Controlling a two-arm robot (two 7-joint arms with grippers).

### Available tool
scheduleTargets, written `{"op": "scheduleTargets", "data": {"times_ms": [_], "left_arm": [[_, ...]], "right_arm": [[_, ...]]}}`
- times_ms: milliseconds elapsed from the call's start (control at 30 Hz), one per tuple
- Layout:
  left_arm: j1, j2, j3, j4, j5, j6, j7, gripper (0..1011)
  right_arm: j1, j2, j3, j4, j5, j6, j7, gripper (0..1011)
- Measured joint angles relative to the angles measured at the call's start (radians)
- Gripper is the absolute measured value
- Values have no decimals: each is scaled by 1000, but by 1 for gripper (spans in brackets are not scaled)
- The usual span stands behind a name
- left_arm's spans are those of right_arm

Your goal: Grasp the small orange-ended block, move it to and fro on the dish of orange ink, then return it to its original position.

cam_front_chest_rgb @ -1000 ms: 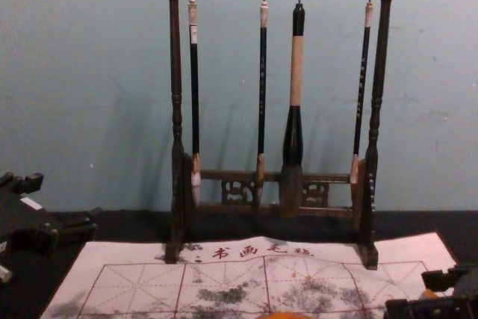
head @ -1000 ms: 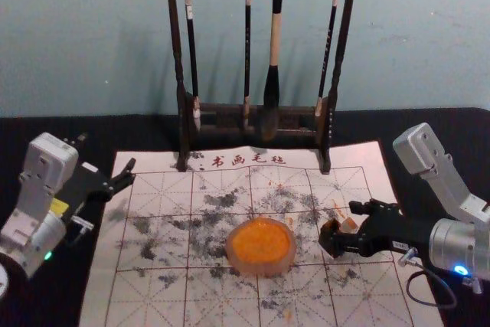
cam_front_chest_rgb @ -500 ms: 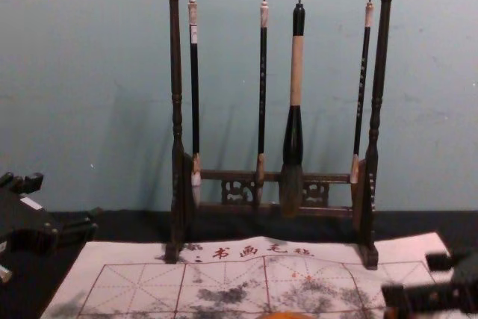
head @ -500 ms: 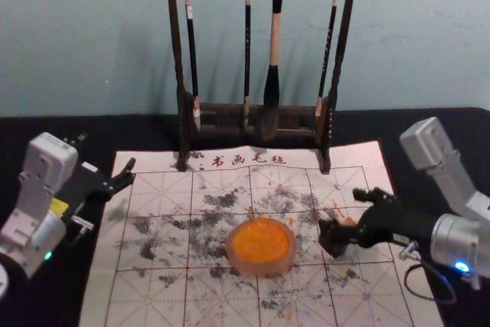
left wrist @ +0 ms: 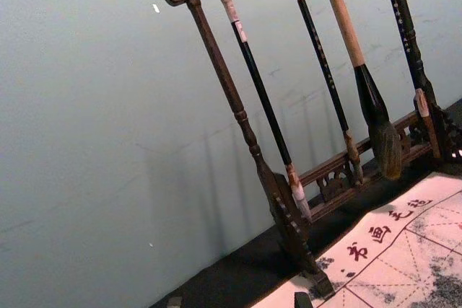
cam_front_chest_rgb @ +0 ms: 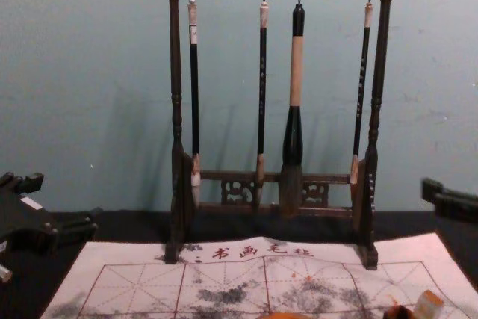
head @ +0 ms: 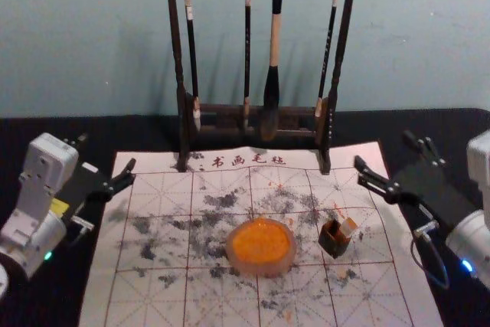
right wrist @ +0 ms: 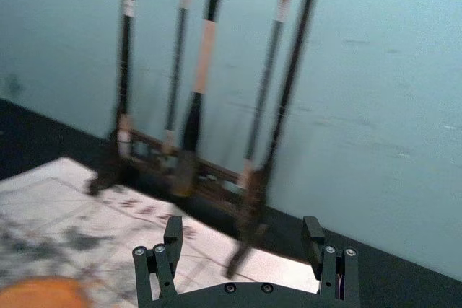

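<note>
My right gripper [head: 382, 150] is open and empty above the mat's right edge, up and away from the small block. In the right wrist view, my right gripper [right wrist: 243, 230] has its fingers wide apart. The small pale block [head: 348, 227] with an orange end tilts at the right rim of a dark little holder [head: 334, 240]; whether it sits inside or leans on it, I cannot tell. Left of both lies the round dish of orange ink [head: 261, 244]. My left gripper [head: 106, 152] is parked open at the mat's left edge, its tips just entering the left wrist view.
A dark wooden rack [head: 255, 110] with several hanging brushes stands behind the mat. The paper mat [head: 157, 296] has a printed grid and dark ink smudges. In the right wrist view the dish [right wrist: 43, 294] shows at the picture's edge.
My right gripper has pulled back from the dark holder, moving right and upward, and turned so its spread fingers show. Holder and block are now uncovered. The left arm has stayed still.
</note>
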Motion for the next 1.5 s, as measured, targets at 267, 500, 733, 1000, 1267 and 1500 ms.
{"op": "scheduleTargets", "data": {"times_ms": [267, 500, 733, 1000, 1267, 1500], "left_arm": [[0, 0, 0, 0, 0, 0, 0, 1010], [0, 0, 0, 0, 0, 0, 0, 1010], [0, 0, 0, 0, 0, 0, 0, 1010], [0, 0, 0, 0, 0, 0, 0, 1010], [0, 0, 0, 0, 0, 0, 0, 1010], [0, 0, 0, 0, 0, 0, 0, 1010]], "right_arm": [[-20, -54, 18, 101, -51, -81, -49, 1002], [-23, -67, 21, 126, -65, -73, -56, 1002], [-23, -65, 20, 123, -64, -74, -55, 1002], [-22, -64, 20, 121, -63, -75, -54, 1002], [-22, -63, 19, 120, -63, -75, -53, 1002], [-22, -63, 19, 119, -62, -76, -53, 1002]]}}
